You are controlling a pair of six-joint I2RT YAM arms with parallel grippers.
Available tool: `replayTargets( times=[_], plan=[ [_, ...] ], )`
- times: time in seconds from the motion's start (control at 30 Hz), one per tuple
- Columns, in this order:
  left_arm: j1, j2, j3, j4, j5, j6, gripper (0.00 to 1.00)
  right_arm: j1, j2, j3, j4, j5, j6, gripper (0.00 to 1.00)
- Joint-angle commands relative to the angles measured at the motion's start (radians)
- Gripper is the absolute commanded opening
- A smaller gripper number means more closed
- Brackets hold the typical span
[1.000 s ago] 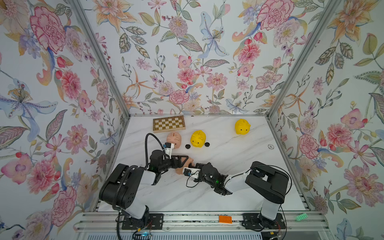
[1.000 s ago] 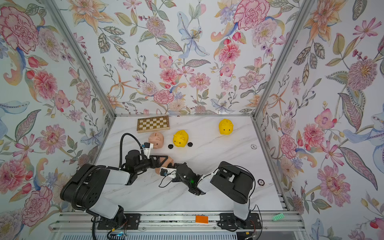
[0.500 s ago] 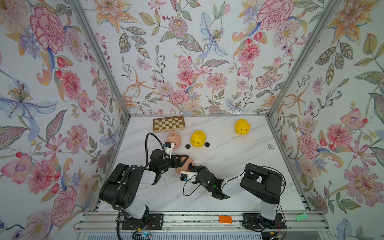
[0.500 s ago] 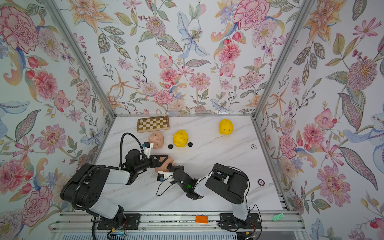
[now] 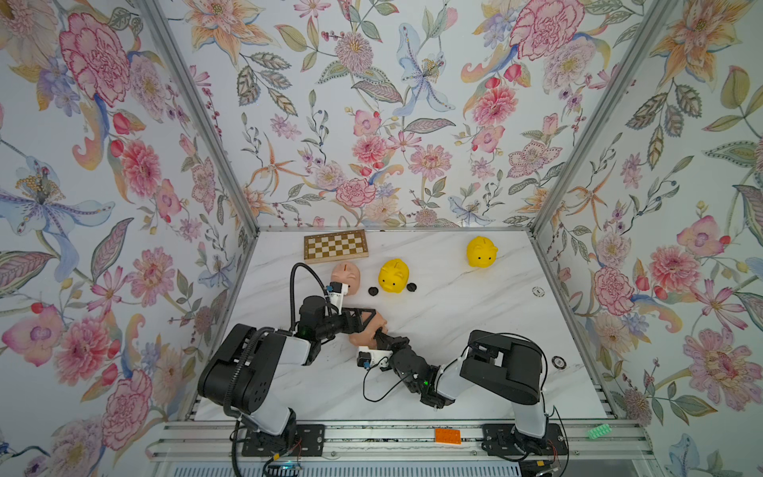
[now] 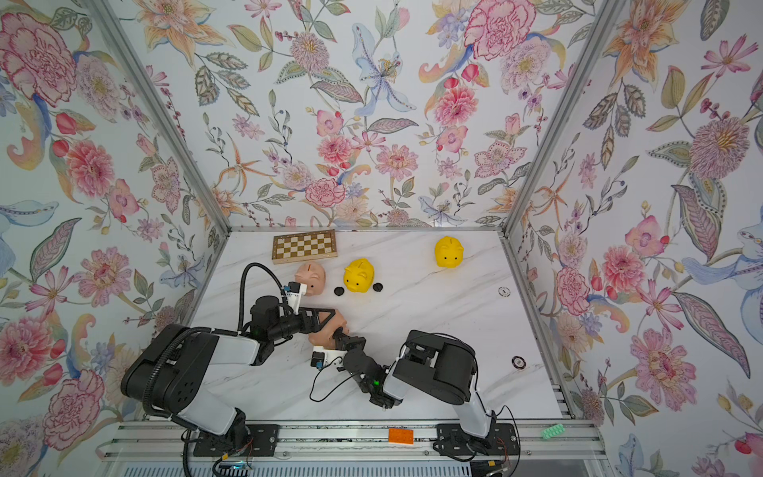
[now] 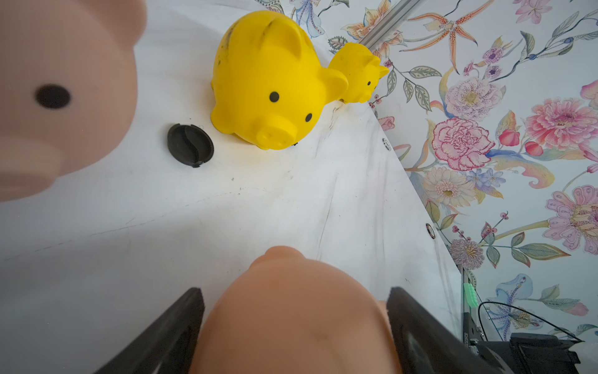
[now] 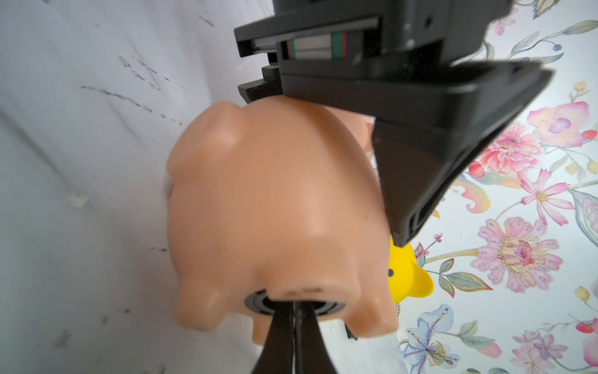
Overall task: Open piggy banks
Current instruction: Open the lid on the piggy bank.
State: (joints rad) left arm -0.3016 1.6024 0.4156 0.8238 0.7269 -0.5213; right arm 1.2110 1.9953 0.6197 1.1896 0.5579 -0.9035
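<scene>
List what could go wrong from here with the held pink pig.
The right gripper meets the plug only with the tips of its shut jaws; they may slip off.
The left gripper clamps the round pink pig; pulling could twist it loose.
The other pink pig sits beside the left wrist and may get knocked.

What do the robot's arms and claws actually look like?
The left arm and right arm have chunky black joints and white links, each with a small green light. The left gripper and right gripper have black wedge-shaped fingers. A ribbed black hose loops over the left; a thin black cable trails from the right.
</scene>
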Motion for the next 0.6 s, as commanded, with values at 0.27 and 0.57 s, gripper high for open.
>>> replayTargets(
  times=[0.27,0.57],
  plan=[
    [-0.024,0.060,-0.028,-0.199,-0.034,0.017,0.91,0.039,-0.084,-0.111,-0.020,-0.107,0.147,0.00],
    [-0.024,0.060,-0.029,-0.198,-0.034,0.016,0.91,0.000,-0.206,-0.213,-0.052,-0.195,0.328,0.00]
  ],
)
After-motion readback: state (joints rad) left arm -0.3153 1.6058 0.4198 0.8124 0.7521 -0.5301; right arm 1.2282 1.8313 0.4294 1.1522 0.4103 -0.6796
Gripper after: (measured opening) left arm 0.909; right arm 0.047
